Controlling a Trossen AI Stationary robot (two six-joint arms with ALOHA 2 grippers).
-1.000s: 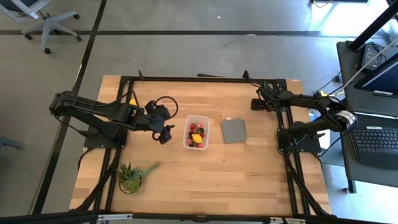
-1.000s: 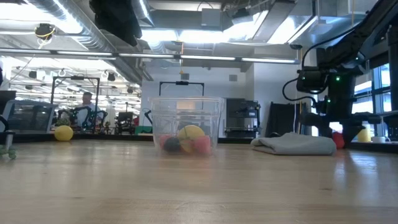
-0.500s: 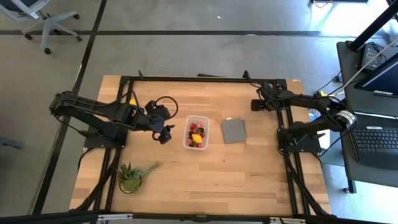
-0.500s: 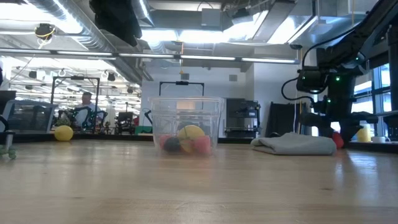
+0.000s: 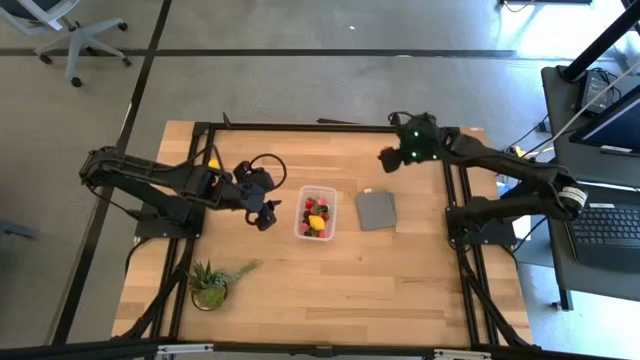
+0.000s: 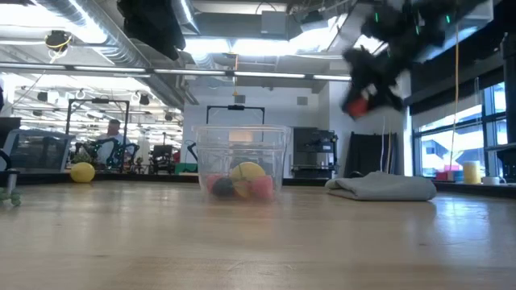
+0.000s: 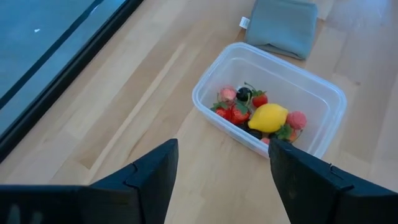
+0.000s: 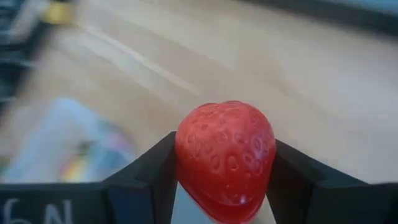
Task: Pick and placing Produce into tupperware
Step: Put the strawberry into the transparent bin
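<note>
Strawberry (image 8: 225, 158) was clamped between the right gripper (image 5: 387, 157)'s jaws, up in the air and well off from the tupperware (image 5: 317, 212), past the grey cloth (image 5: 376, 209) that lay just beside the tub. So that piece wasn't in yet. The tub itself sat about mid-surface and already had a bunch of produce in it: a lemon (image 7: 268, 117), red strawberries (image 7: 233, 112) and a dark berry or two. From the low view the right gripper hung high above the surface (image 6: 258, 242), so any release would've been a long drop.

Left gripper (image 5: 265, 216) was parked just beside the tupperware on the side away from the cloth, jaws apart and holding nothing.

My guess at what could go sideways: the berry's round and slick, so it could squirt out mid-carry. Let go too high or off-centre, and it'd likely bounce off the rim or the pile and roll away. Clipping the light tub could also shove it.
</note>
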